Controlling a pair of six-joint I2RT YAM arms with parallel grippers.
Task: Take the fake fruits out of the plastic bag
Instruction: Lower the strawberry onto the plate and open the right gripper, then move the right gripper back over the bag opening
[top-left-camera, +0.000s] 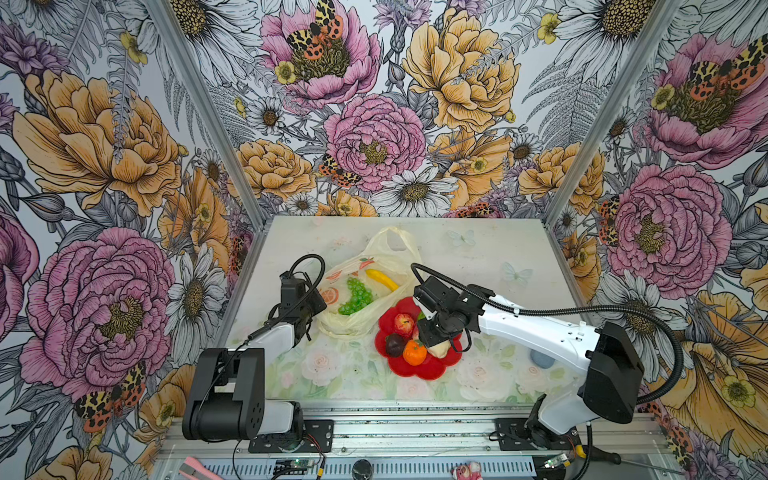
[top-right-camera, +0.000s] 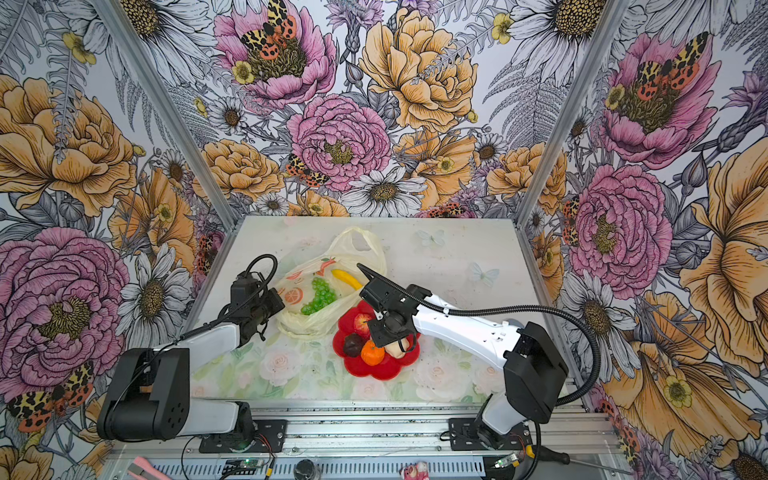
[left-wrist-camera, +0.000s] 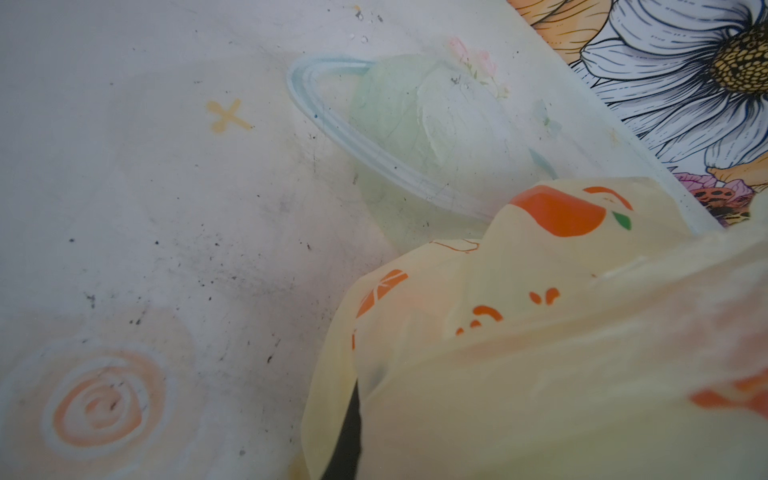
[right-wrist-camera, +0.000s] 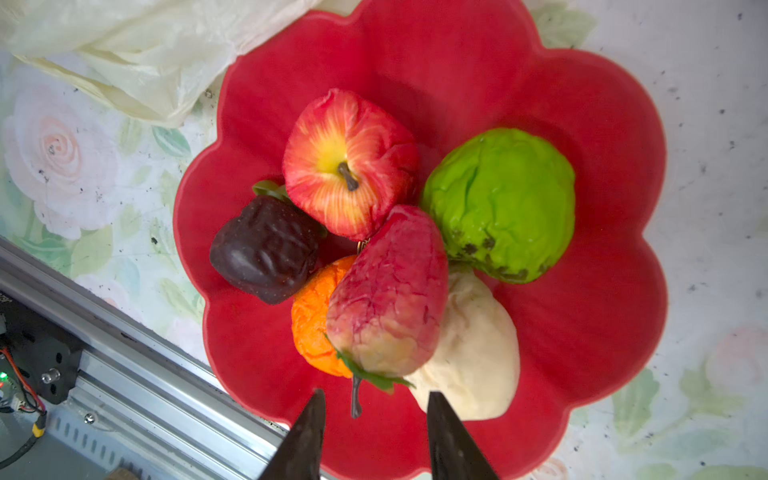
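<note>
Hovering low over the red flower-shaped plate (right-wrist-camera: 582, 124), your right jaws are standing apart and gripping nothing. The strawberry (right-wrist-camera: 388, 291) is lying just ahead of their tips, with its stem pointing into the gap between them. It is resting on top of the orange (right-wrist-camera: 313, 324) and the cream piece (right-wrist-camera: 473, 349), and leaning against the apple (right-wrist-camera: 349, 162). You are also seeing the dark plum (right-wrist-camera: 266, 249) and the green round fruit (right-wrist-camera: 498, 203) sitting on the plate, crowding against that cluster from opposite sides.

Your left jaws are pinching shut on the left edge of the plastic bag (top-left-camera: 345, 326), as a top view shows it. The bag is lying crumpled on the bench (top-left-camera: 478, 257) just beside the plate, meeting its rim. Inside the bag, the green grape bunch (top-left-camera: 356, 296) and the banana (top-left-camera: 381, 279) are lying side by side, showing clearly from above.
</note>
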